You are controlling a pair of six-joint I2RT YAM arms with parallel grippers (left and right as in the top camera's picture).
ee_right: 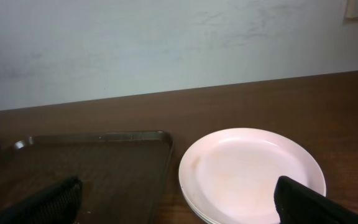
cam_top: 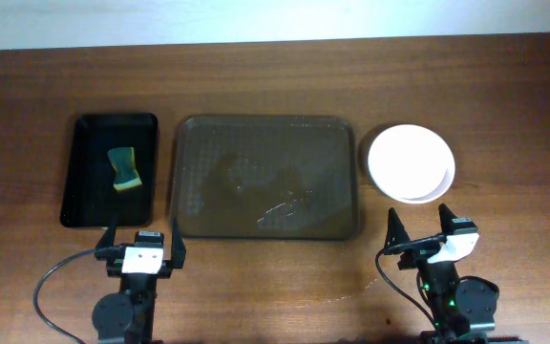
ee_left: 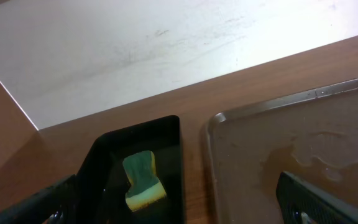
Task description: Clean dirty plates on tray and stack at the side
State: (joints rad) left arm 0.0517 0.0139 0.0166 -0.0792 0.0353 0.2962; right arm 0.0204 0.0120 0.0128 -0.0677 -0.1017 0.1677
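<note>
The white plates (cam_top: 411, 162) lie stacked on the table right of the large dark brown tray (cam_top: 266, 178); the stack also shows in the right wrist view (ee_right: 250, 175), its top plate faintly smudged. The tray holds no plates, only wet streaks, and shows in the left wrist view (ee_left: 303, 149) and the right wrist view (ee_right: 92, 168). My left gripper (cam_top: 142, 247) is open and empty near the table's front edge, below the gap between the two trays. My right gripper (cam_top: 420, 239) is open and empty, just in front of the plate stack.
A smaller glossy black tray (cam_top: 110, 168) stands at the left with a green and yellow sponge (cam_top: 123, 168) in it, also seen in the left wrist view (ee_left: 143, 180). A white wall runs along the table's far edge.
</note>
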